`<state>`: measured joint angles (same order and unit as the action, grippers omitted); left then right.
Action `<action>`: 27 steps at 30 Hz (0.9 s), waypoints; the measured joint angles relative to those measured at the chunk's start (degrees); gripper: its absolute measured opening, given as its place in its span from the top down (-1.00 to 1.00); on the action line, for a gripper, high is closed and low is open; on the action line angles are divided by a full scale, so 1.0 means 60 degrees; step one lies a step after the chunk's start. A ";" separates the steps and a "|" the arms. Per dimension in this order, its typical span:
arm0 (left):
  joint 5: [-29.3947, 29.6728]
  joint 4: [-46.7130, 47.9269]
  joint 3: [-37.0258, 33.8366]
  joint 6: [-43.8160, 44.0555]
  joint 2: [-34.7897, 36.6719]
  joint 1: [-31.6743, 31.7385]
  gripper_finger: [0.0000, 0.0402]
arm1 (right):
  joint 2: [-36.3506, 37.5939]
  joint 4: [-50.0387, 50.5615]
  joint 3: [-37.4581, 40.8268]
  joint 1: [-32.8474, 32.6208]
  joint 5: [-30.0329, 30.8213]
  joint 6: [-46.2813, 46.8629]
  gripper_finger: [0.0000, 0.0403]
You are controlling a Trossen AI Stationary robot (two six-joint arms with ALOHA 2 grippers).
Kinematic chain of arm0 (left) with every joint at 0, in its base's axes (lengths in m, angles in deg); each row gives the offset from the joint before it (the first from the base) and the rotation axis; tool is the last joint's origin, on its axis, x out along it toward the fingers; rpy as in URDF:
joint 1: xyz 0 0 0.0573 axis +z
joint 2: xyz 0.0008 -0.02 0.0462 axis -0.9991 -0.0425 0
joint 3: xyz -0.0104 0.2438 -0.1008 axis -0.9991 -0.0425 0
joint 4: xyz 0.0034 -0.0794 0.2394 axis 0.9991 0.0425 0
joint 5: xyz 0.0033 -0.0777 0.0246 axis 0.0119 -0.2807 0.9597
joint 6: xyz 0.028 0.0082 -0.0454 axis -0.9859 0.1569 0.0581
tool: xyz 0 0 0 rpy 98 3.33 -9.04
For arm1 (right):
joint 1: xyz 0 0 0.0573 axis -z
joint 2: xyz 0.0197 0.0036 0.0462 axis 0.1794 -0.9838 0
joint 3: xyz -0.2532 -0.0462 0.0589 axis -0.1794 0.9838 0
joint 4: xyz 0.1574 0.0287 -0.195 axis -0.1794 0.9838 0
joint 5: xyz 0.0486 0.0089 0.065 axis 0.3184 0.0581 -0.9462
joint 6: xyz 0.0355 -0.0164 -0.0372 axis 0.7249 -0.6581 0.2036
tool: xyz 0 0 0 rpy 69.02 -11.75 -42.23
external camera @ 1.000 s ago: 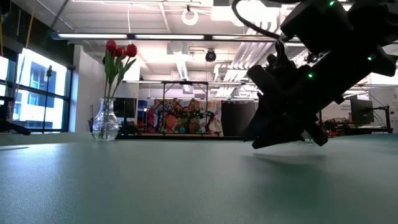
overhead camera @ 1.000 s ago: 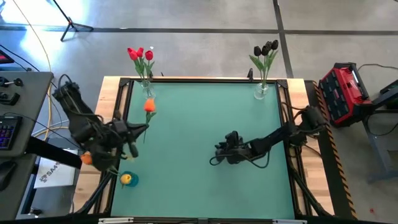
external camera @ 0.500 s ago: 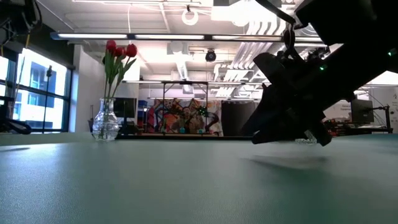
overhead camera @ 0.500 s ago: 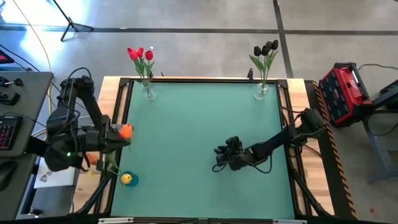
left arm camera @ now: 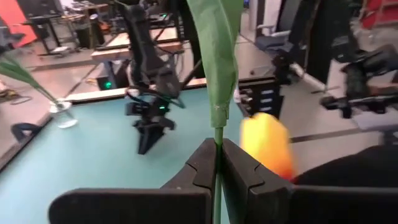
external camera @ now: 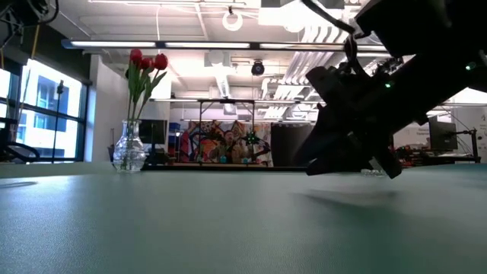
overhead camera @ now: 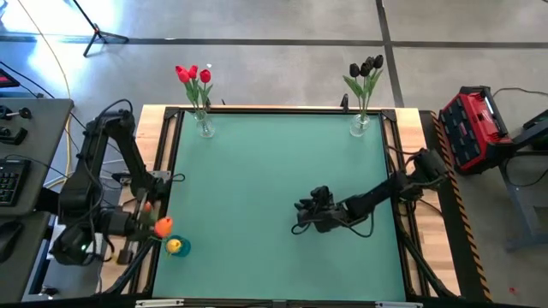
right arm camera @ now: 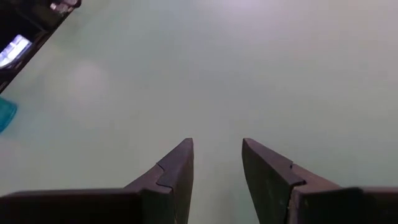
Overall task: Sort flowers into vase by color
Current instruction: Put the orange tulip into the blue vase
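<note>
At the left edge of the green table (overhead camera: 274,197), the left claw (left arm camera: 218,163) is pressed together on the thin green stem of an orange tulip (overhead camera: 162,226); in the left wrist view the stem runs straight up between the two dark fingers (left arm camera: 200,167), a broad green leaf (left arm camera: 217,56) rises above them, and another flower's orange-yellow head (left arm camera: 266,143) stands blurred just beside the fingers. From above, the held tulip's orange head sits over the wooden border at the table's near-left corner, just beside a small blue-rimmed vase (overhead camera: 175,247) that holds a yellow flower head. The right claw (right arm camera: 217,163) is low over the middle-right part of the table — its fingers (right arm camera: 180,168) are spread with bare green surface showing between them, and it holds nothing. In the high view the right arm (overhead camera: 377,192) reaches in from the right border, its claw pointing toward the left. At the far-left corner a clear glass vase (overhead camera: 204,127) carries the red tulips (overhead camera: 193,77), upright with their heads together; the low view shows the same vase (external camera: 128,150) and red heads (external camera: 148,61) standing at the far edge. At the far-right corner another glass vase (overhead camera: 360,126) carries the dark tulips (overhead camera: 366,68). The two far vases stand well apart — one at each far corner.
</note>
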<state>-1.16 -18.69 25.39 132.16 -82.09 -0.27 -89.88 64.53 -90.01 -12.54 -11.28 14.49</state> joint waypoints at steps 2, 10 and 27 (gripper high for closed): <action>0.0053 -0.0011 0.0000 0.0444 -0.0181 -0.0247 0.99 | 0.0003 -0.0019 0.0000 0.0088 0.0000 0.0000 0.38; 0.0347 0.0003 0.0000 0.1852 -0.1173 -0.0498 0.99 | 0.0002 -0.0683 0.0000 0.0274 -0.0101 -0.0485 0.38; 0.0086 0.0054 0.0000 0.1094 -0.1956 -0.0469 0.98 | 0.0001 -0.0928 0.0000 0.0270 -0.0144 -0.0619 0.38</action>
<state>-0.65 -18.36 25.39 138.73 -93.82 -3.09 -89.88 58.96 -90.01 -10.92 -12.14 10.77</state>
